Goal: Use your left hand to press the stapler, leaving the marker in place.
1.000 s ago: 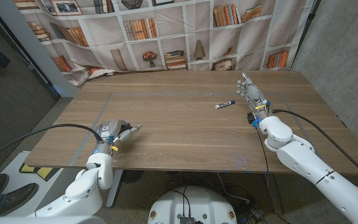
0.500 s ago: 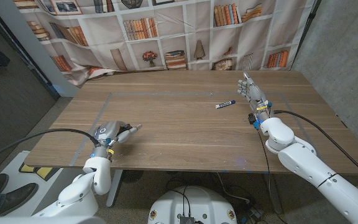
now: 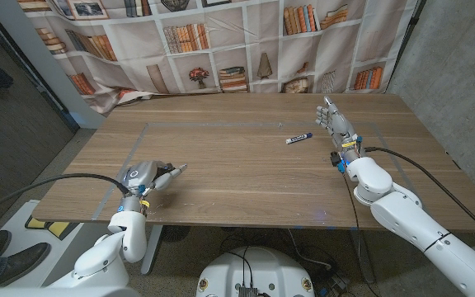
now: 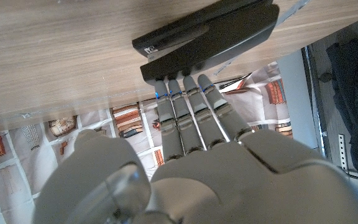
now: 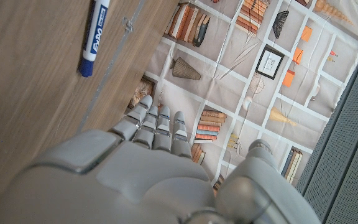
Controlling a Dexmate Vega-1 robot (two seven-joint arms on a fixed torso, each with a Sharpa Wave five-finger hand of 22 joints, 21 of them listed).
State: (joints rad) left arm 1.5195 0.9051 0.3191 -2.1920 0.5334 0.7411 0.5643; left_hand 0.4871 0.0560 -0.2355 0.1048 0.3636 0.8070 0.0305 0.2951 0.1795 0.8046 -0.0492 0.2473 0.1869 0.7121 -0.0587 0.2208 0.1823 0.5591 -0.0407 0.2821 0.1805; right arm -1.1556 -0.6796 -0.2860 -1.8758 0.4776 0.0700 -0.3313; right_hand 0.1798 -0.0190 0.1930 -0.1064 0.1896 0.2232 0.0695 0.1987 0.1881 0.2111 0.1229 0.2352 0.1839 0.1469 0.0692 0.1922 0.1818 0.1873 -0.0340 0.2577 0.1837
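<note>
White rounded arms, black cables, grey metallic fingers (image 4: 191, 118) with blue-marked wrists.

Light was even and soft across the table (image 3: 246, 165), with a faint sheen and only weak shadows. The head view was sharp, bowing slightly at its edges, and darkened toward the left corner. In both wrist views the near hands (image 4: 185, 180) (image 5: 135, 180) were blurred, while the wood grain stayed crisp.

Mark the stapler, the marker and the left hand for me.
stapler (image 4: 210, 34): left wrist view, on its dark upper arm.
marker (image 3: 299, 138): head view, middle of the barrel.
left hand (image 3: 143, 176): head view, on its back, at the near left table edge.
</note>
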